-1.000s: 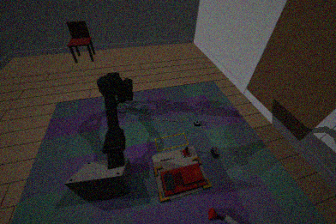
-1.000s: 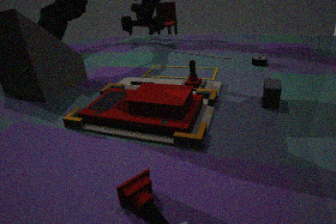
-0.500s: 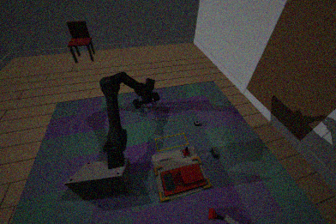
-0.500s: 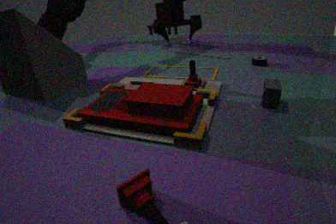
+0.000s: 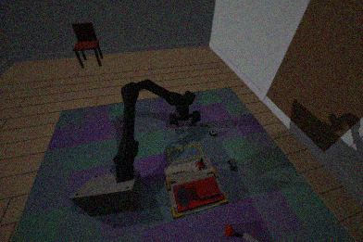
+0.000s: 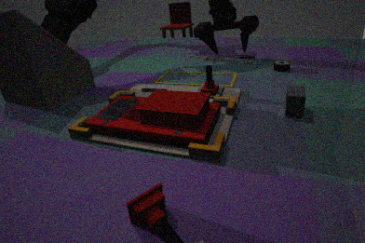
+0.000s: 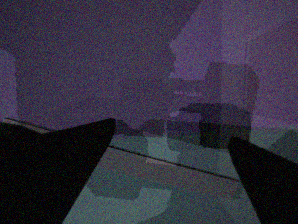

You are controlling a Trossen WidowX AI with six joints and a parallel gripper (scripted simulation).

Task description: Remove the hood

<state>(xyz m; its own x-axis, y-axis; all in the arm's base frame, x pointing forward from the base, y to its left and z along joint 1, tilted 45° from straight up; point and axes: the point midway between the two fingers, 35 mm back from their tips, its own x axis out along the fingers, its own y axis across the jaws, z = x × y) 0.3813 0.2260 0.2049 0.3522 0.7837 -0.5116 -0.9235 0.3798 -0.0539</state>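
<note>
Dim, grainy light blurs the toy car [image 6: 163, 114].

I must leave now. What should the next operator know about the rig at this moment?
Gripper: open, holds nothing, hanging above the table beyond the toy car.
Hood: I cannot make out that it has been removed; the red body looks whole.
Marked area: yellow outline just behind the car, nothing lying in it.
Done: nothing of the job yet.
Left: grasp the hood, lift it off, set it inside the outline, release, back away.
</note>
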